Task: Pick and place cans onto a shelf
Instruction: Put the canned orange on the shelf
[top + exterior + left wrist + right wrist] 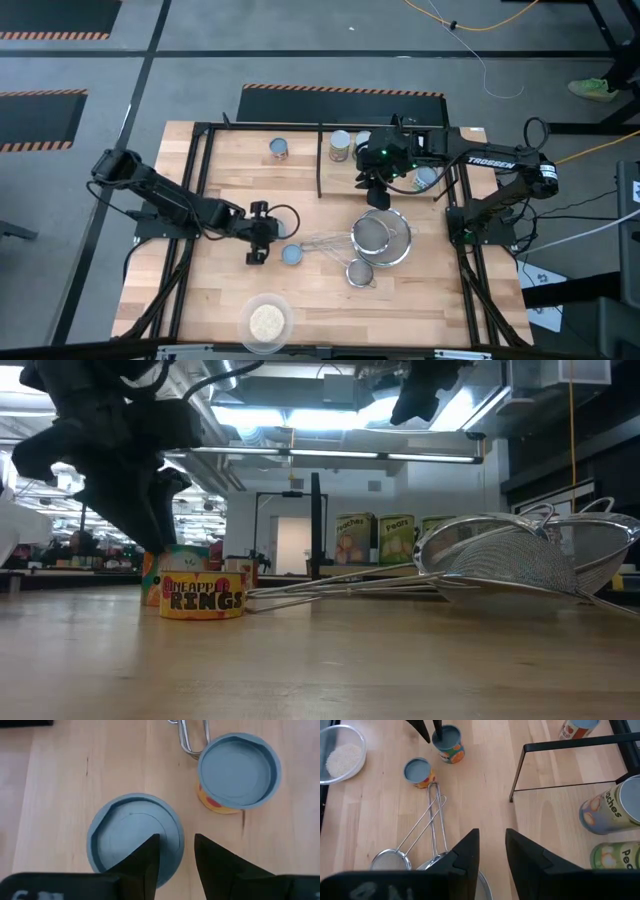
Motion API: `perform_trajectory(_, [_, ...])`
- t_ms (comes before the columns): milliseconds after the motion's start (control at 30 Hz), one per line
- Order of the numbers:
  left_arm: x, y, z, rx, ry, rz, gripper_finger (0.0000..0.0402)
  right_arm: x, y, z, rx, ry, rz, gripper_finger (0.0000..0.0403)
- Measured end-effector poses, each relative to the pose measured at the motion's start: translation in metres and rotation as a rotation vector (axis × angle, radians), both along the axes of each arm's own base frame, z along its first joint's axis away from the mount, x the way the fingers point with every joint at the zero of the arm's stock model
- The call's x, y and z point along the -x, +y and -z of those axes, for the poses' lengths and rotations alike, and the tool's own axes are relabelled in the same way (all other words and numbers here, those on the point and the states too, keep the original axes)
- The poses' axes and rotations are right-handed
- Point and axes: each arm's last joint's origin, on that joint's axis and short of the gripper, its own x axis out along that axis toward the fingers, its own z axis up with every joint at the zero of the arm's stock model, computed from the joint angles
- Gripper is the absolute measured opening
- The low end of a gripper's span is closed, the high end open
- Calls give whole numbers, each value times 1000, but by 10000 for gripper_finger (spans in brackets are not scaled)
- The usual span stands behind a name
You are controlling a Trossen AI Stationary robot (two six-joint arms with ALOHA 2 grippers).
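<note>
Near the middle of the tabletop, reading twelve o'clock as its far edge in the high view, the left end effector hangs low over a short can with a silver-blue top. Its fingers stand slightly apart with the can's rim below the gap. It may be touching the can, but the wrist view does not settle this.

Just beside that can, at five o'clock from it, a second short can stands upright. Its yellow label reads "Pineapple Rings" in the low view. The wire handles of the mesh strainers reach almost to it.

The strainers lie nested at about four o'clock from the table's centre, and their bowls look empty. The right end effector hovers above them at their twelve o'clock, fingers parted and holding nothing.

The shelf takes up the far strip of the tabletop from twelve to two o'clock. One silver-topped can stands left of it at eleven. A taller cream-topped can stands at twelve. Another can sits at one o'clock, partly under the right arm. In the right wrist view a tall can on the shelf is labelled "Peaches".

At six o'clock, by the near edge, a clear round dish holds a flat layer of beige grains.
</note>
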Motion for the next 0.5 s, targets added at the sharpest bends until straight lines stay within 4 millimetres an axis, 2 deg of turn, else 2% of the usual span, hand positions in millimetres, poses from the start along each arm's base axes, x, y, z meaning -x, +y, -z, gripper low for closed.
perform_trajectory(233, [-2, 0, 3, -13, 10, -4, 105, 0, 0, 0, 0, 0, 0, 99])
perform_trajectory(500, [-2, 0, 3, -12, 11, -2, 22, -2, 0, -1, 4, -23, 0, 99])
